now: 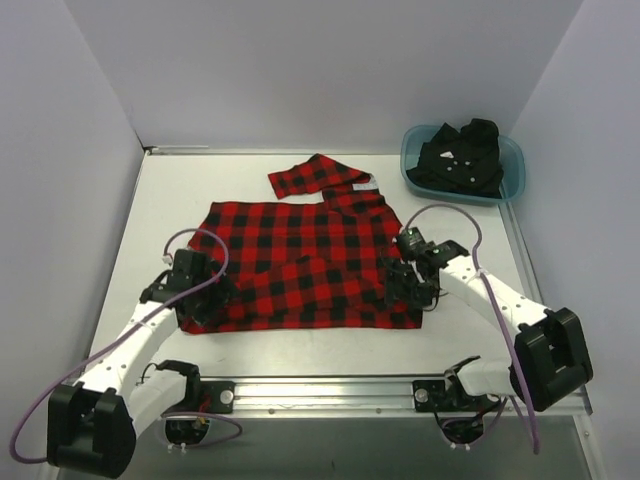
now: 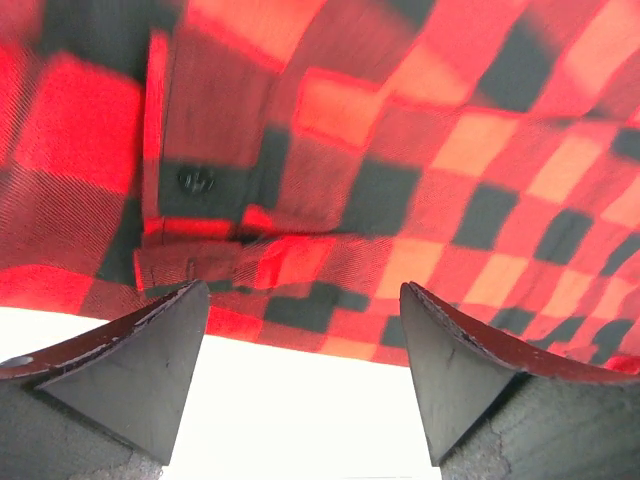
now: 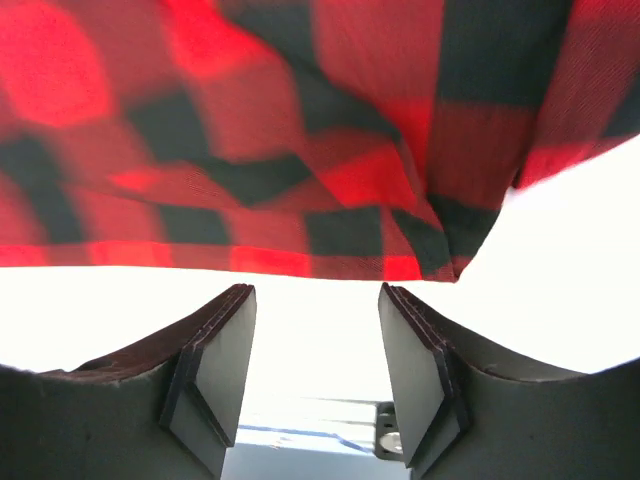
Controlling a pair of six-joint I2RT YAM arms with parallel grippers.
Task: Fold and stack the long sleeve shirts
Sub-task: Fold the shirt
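Step in hand: folding the red check shirt [image 1: 300, 265]; stacking not yet started.

Left tool [image 2: 303, 300]: jaws wide apart, nothing between them. It sits low over the surface [image 1: 170, 200], and the shirt's near hem lies just ahead of its tips, with a dark button [image 2: 196, 180] and a folded placket further ahead to its left.

The shirt lies spread flat between the two tools. One sleeve [image 1: 315, 178] pokes out well beyond them at the far edge.

Right tool [image 3: 315, 300]: jaws apart but narrower than the left, holding nothing. The shirt's near right corner is just ahead of its tips, not touching.

Black shirt [image 1: 460, 160]: crumpled in the teal tub [image 1: 517, 160], far beyond and to the right of the right tool, untouched.

Next move, my guess: each tool pinches the hem edge in front of it, both lift together and carry it away toward the collar. The loose sleeve likely needs tucking in too.

Writing: none readable. A small white patch shows near the collar, too small to tell. The button mark is not legible.
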